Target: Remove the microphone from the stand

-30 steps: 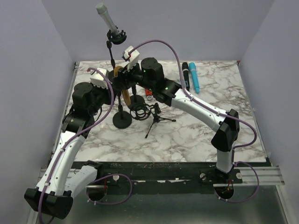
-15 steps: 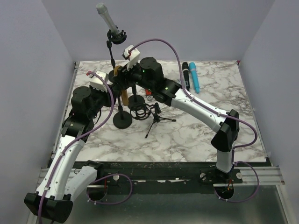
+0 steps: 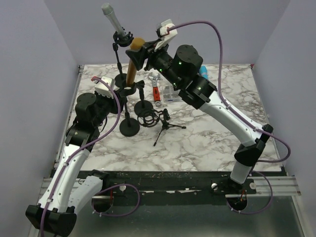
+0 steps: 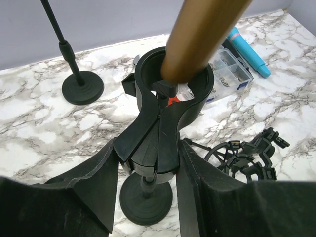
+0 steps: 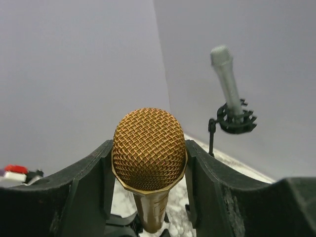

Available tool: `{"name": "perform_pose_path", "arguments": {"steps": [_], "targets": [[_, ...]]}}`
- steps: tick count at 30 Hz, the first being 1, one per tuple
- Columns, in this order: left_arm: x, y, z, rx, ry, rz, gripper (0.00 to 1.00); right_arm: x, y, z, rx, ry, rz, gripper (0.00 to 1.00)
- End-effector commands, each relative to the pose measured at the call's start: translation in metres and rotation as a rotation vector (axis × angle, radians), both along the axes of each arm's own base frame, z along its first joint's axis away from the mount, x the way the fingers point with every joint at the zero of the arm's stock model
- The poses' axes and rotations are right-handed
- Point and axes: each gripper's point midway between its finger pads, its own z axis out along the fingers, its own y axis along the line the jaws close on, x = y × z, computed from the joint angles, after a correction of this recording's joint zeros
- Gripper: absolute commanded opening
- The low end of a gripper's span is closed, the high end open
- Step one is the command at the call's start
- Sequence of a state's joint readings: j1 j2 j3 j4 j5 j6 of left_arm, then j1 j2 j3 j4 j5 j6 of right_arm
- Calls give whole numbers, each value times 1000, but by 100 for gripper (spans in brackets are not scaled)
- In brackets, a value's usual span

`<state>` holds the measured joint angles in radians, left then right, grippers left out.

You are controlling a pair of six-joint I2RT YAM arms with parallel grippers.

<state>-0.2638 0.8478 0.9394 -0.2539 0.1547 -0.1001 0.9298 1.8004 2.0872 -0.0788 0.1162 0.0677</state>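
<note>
Right fingers [image 5: 84, 187] grip microphone [image 5: 149, 148]; tail barely inside clip [image 4: 143, 74] (left fingers [image 4: 94, 187] clamp stand [image 4: 148, 143]); removal nearly complete

walls [image 3: 222, 24]: plain lavender-grey | table [image 3: 197, 145]: white marble with grey veins | light: even, soft

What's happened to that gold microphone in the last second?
The right claw, shut on the microphone by its head, rose and drew it up through the clip; its lower end now sits just at the ring. The left claw stayed clamped on the stand, and the grey microphone did not move.
</note>
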Motion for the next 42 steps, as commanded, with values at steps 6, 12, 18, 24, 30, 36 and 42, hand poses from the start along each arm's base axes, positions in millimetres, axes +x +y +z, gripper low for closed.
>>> {"name": "perform_pose_path", "arguments": {"steps": [6, 12, 18, 24, 30, 36, 42], "targets": [[-9, -9, -26, 6, 62, -48, 0, -21, -84, 81, 341, -124, -182, 1], [-11, -8, -22, 4, 63, -43, 10, -25, -129, 52, 321, -83, -322, 1], [-14, -7, -18, -13, 56, -37, 46, -33, -162, -1, 255, -12, -404, 1], [-15, -8, -17, -35, 59, -32, 81, -40, -177, -43, 206, 50, -432, 1], [-20, -7, 2, -42, 55, -34, 98, -43, -185, -50, 186, 57, -445, 1], [-28, 4, 29, -59, 49, 24, 98, -48, -193, -53, 181, 52, -451, 1], [-29, 16, 67, -69, 43, 93, 95, -54, -197, -54, 189, 42, -438, 1]]}}
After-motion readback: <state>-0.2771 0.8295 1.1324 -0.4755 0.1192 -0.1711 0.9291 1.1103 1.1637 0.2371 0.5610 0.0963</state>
